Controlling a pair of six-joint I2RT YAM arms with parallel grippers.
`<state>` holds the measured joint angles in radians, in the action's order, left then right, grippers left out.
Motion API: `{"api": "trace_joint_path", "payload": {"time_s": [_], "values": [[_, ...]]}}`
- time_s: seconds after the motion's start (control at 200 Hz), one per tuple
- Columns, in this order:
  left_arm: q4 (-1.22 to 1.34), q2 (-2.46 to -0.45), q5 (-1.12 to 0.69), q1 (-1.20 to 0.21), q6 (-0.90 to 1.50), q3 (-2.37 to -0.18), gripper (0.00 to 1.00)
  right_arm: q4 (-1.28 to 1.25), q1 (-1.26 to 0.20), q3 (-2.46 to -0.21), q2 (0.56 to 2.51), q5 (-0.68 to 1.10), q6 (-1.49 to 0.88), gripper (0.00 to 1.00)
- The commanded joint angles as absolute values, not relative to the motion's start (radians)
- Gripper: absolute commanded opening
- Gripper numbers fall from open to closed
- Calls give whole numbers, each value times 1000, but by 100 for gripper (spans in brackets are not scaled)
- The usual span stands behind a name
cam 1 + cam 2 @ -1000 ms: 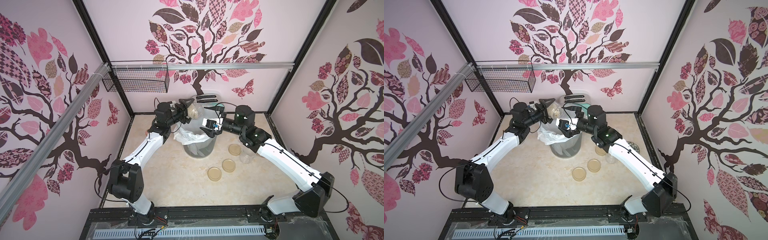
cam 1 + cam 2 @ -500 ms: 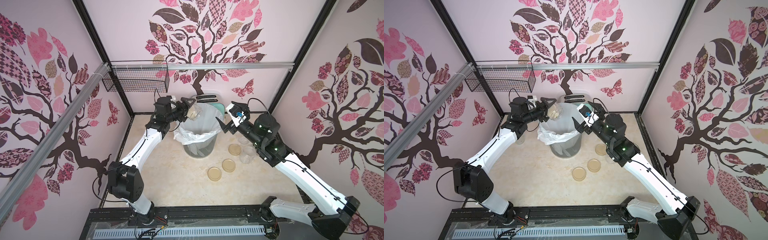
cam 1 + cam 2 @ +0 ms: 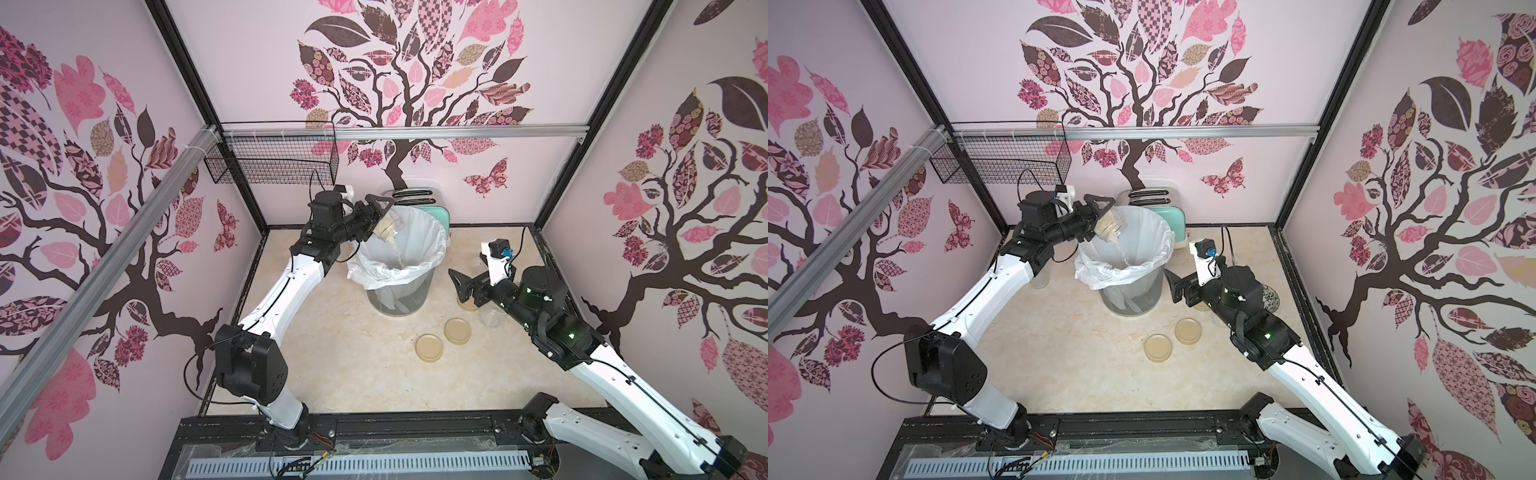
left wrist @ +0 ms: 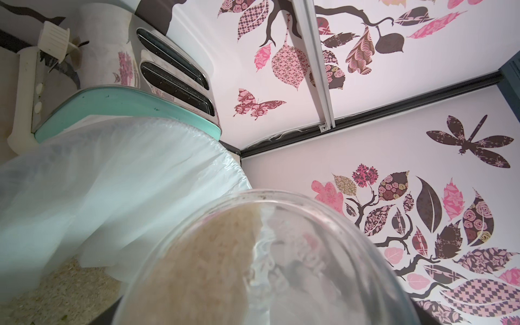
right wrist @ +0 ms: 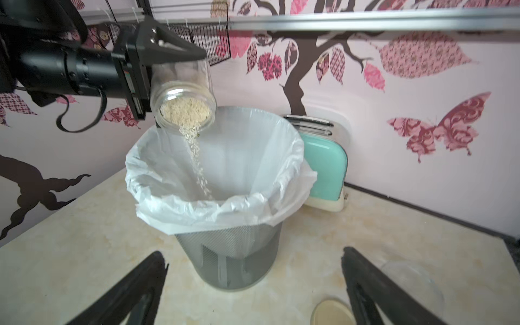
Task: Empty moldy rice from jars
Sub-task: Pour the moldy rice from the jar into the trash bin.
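**Rice Streams Into the Bin**

The left pincer pinches one jar, tipped mouth-down. Moldy rice pours from just below it into the single lined bin. The right pincer hangs spread and empty beside that bin. Three lids lie near it, one partly beneath, with a second jar close behind.

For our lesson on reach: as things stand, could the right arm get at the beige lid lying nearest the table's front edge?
Probably yes. The right gripper has its jaws open and empty, and that lid lies flat on bare table with nothing over it. A second lid sits close beside it.
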<state>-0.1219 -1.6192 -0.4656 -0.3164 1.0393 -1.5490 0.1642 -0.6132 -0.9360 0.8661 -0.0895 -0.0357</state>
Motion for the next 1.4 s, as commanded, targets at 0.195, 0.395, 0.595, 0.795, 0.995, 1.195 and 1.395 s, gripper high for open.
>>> {"api": "trace_joint_path", "payload": {"time_s": [0.195,0.395,0.595,0.795,0.995,1.195,1.395], "values": [[-93,-1610,-431,-334,902,-1616,66,258,-614,-810,763,-108,-250,99],[-118,-1618,-423,-334,863,-1639,66,249,-613,-758,753,-38,-313,100],[-115,-1623,-428,-340,862,-1626,66,239,-613,-744,764,-7,-337,99],[-116,-1612,-405,-346,811,-1604,66,256,-612,-720,744,2,-352,100],[-129,-1632,-398,-347,780,-1640,66,253,-613,-689,701,-1,-362,100],[-134,-1625,-364,-350,703,-1637,66,276,-613,-697,712,18,-342,99],[-143,-1628,-351,-354,640,-1650,66,260,-614,-695,716,25,-339,99]]}}
